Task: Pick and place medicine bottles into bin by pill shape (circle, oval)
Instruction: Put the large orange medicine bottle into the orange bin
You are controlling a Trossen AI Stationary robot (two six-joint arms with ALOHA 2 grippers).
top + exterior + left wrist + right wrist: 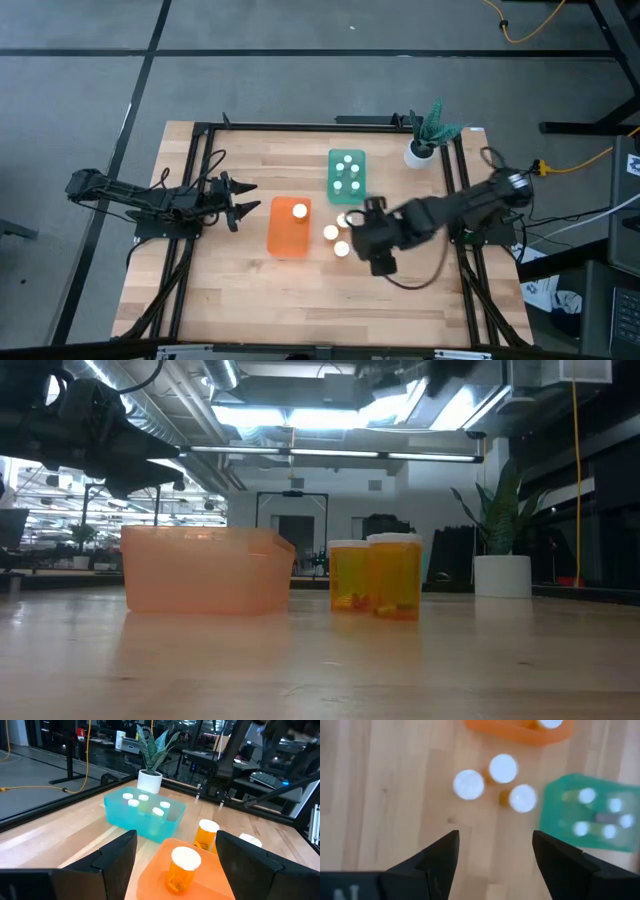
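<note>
Three loose bottles with white caps and orange bodies stand on the table between the orange bin and my right gripper. They also show in the right wrist view. One bottle stands in the orange bin. Several white-capped bottles stand in the teal bin. My right gripper hangs open above the table just right of the loose bottles, pointing down. My left gripper is open and empty, left of the orange bin.
A white pot with a green plant stands at the far right corner, beyond the teal bin. Black frame rails run along the table's left, right and far sides. Bare wood lies along the near side.
</note>
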